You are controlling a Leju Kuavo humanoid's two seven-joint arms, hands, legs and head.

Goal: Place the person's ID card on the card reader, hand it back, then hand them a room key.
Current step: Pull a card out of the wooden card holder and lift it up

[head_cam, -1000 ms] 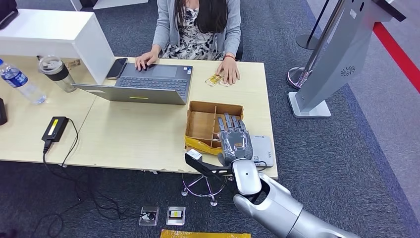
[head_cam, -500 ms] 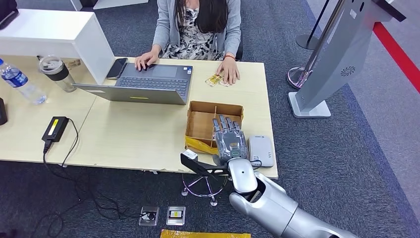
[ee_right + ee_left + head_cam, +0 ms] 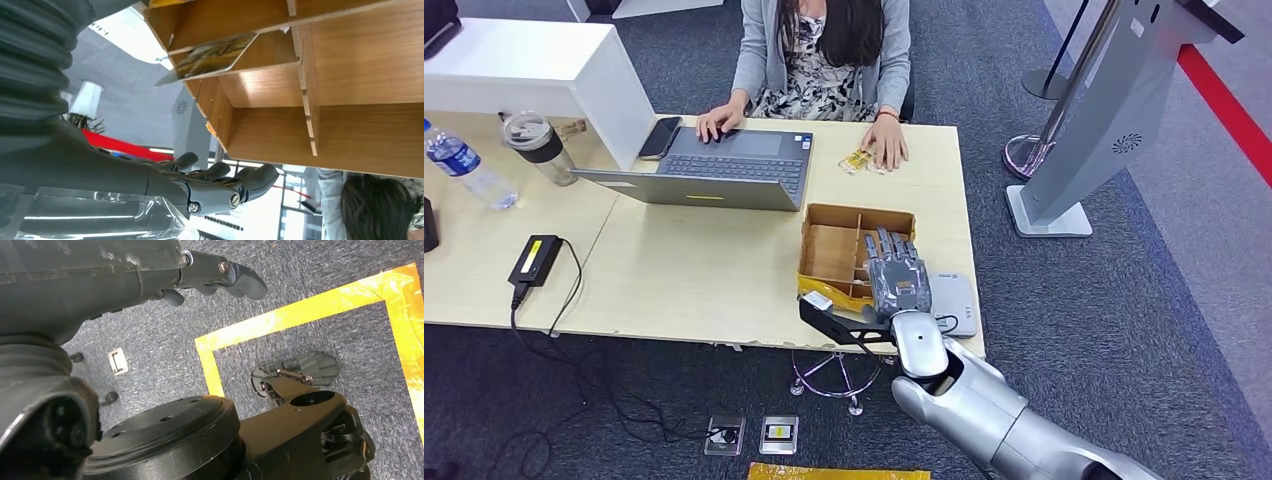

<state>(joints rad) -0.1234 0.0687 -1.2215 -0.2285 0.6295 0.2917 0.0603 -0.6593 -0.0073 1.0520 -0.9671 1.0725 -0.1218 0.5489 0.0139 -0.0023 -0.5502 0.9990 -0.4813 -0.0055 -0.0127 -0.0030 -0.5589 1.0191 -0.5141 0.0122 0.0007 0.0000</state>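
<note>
My right hand (image 3: 895, 277) hovers flat, fingers apart and holding nothing, over the right-hand compartments of the open wooden box (image 3: 832, 251) on the desk. In the right wrist view the hand (image 3: 200, 182) lies beside the box's dividers (image 3: 305, 75), and a picture-printed card (image 3: 210, 56) leans in one slot. The grey card reader (image 3: 957, 302) lies just right of the hand, partly covered by it. Small yellow cards (image 3: 856, 160) lie on the far side of the desk by the seated person's hand (image 3: 889, 150). My left hand (image 3: 100, 275) hangs over the carpet and holds nothing.
A person sits across the desk typing on a laptop (image 3: 714, 170), with a phone (image 3: 660, 137) beside it. A tumbler (image 3: 539, 145), a water bottle (image 3: 464, 165) and a power adapter (image 3: 536, 258) lie to the left. A grey kiosk (image 3: 1114, 110) stands on the floor to the right.
My right hand drew back a little toward me and leftward, uncovering the card reader, then moved forward again over the box, close to where it was a second ago.
</note>
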